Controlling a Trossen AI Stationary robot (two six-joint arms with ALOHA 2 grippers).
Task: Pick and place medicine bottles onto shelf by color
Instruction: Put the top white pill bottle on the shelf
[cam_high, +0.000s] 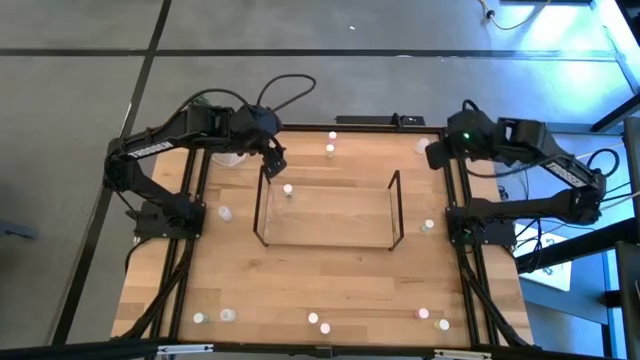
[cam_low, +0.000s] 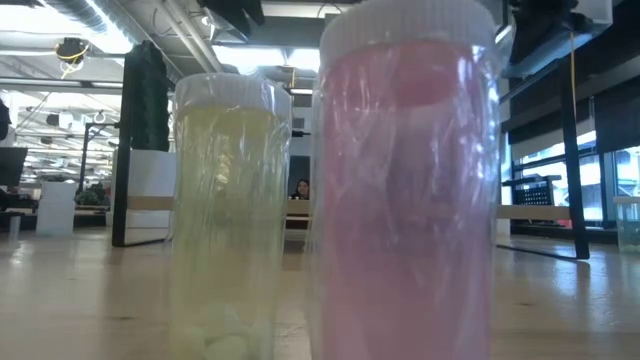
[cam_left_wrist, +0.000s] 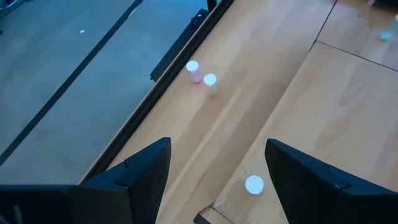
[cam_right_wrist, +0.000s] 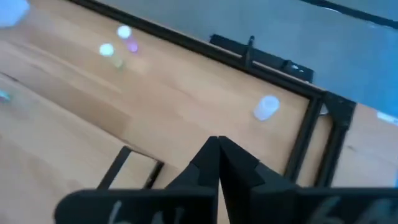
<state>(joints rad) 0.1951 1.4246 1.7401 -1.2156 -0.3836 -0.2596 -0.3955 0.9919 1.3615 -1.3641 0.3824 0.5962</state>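
The shelf (cam_high: 328, 215), a wooden rack with a thin dark frame, stands mid-table. One white-capped medicine bottle (cam_high: 288, 189) stands in its far-left corner; the left wrist view shows that bottle (cam_left_wrist: 254, 185) below the fingers. My left gripper (cam_high: 272, 160) hovers open above that corner with nothing between its fingers (cam_left_wrist: 217, 143). My right gripper (cam_high: 432, 155) hangs shut and empty (cam_right_wrist: 217, 149) over the table's far-right corner, near a pale bottle (cam_right_wrist: 266, 107). A pink bottle (cam_left_wrist: 194, 70) and a yellowish one (cam_left_wrist: 211, 84) stand by the far edge.
Loose bottles stand left of the shelf (cam_high: 226, 214), right of it (cam_high: 428, 227), and several along the near edge (cam_high: 313, 319). Two of those, one yellowish (cam_low: 230, 220) and one pink (cam_low: 405, 190), fill the low view. A white object (cam_high: 230, 157) sits under the left arm.
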